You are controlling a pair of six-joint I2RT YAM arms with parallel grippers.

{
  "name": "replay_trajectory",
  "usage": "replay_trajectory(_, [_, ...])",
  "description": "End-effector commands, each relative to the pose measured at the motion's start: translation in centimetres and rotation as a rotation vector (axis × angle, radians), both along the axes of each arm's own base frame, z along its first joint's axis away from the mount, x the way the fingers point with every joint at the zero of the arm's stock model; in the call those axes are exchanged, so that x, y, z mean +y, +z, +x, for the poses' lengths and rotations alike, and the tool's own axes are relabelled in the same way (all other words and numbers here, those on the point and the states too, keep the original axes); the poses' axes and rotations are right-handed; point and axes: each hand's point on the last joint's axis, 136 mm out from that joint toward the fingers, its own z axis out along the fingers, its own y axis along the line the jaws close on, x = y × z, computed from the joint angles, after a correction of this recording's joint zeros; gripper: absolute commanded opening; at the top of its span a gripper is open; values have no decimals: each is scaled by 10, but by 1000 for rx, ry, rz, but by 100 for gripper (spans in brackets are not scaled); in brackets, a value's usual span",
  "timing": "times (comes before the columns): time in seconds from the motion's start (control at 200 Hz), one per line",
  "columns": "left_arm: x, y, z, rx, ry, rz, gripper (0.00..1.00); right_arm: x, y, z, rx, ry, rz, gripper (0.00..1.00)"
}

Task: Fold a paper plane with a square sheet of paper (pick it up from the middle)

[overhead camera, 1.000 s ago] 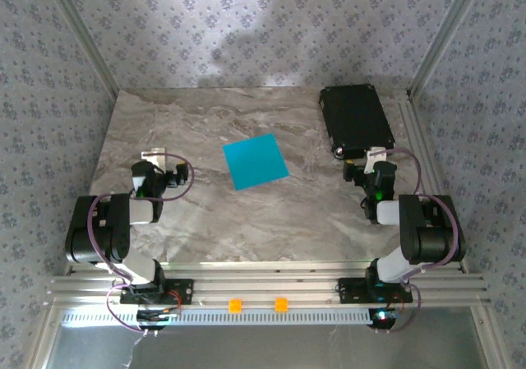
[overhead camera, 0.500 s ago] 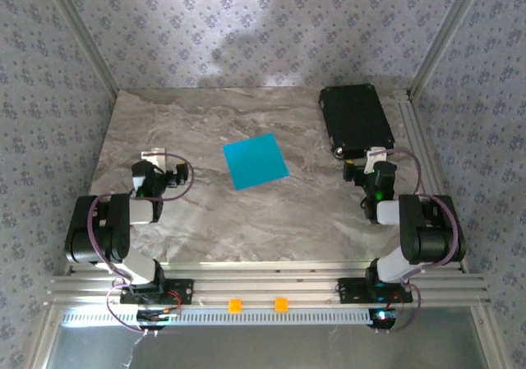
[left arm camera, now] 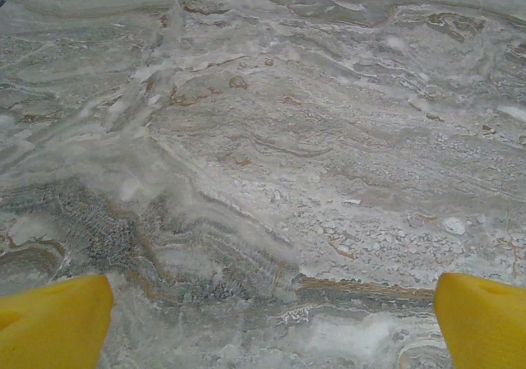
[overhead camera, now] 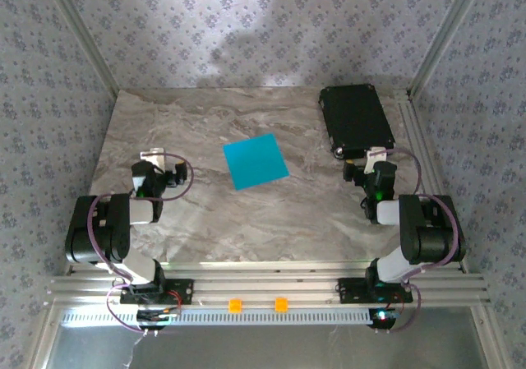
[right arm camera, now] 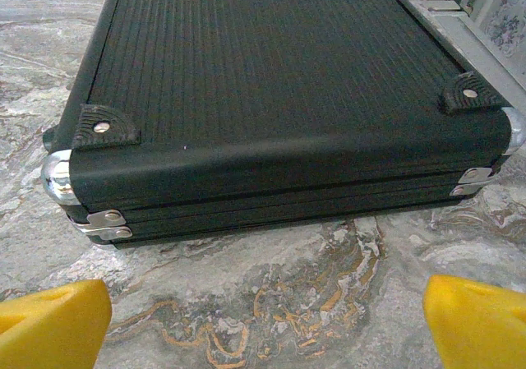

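Note:
The square sheet of paper [overhead camera: 256,161] is bright cyan and lies flat, slightly turned, in the middle of the marble table [overhead camera: 246,221]. The paper plane is out of view. My left gripper [overhead camera: 153,157] rests to the sheet's left, well apart from it. In the left wrist view this gripper [left arm camera: 271,324] is open, its yellow fingertips [left arm camera: 49,320] wide apart over bare marble. My right gripper [overhead camera: 371,157] rests to the sheet's right. In the right wrist view it [right arm camera: 267,324] is open and empty, facing the black case [right arm camera: 279,98].
The black case [overhead camera: 355,121] lies flat at the back right, just beyond the right gripper. Patterned walls close the table on three sides. Aluminium rails [overhead camera: 271,287] run along the near edge, with two small orange pieces [overhead camera: 235,306] on them.

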Motion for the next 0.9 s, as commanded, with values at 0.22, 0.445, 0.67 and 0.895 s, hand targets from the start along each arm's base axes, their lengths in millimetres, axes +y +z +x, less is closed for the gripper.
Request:
replay_trajectory(0.22, [3, 11, 7, -31, 22, 5, 100, 1, 7, 6, -22, 7, -3, 99])
replay_trajectory(0.445, [2, 28, 0, -57, 23, 1, 100, 8, 20, -5, -85, -1, -72, 99])
replay_trajectory(0.67, [15, 50, -15, 3, 123, -105, 100, 4, 47, -10, 63, -57, 18, 99])
replay_trajectory(0.895, [34, 69, -51, 54, 377, -348, 100, 34, 66, -24, 161, -94, 528, 99])
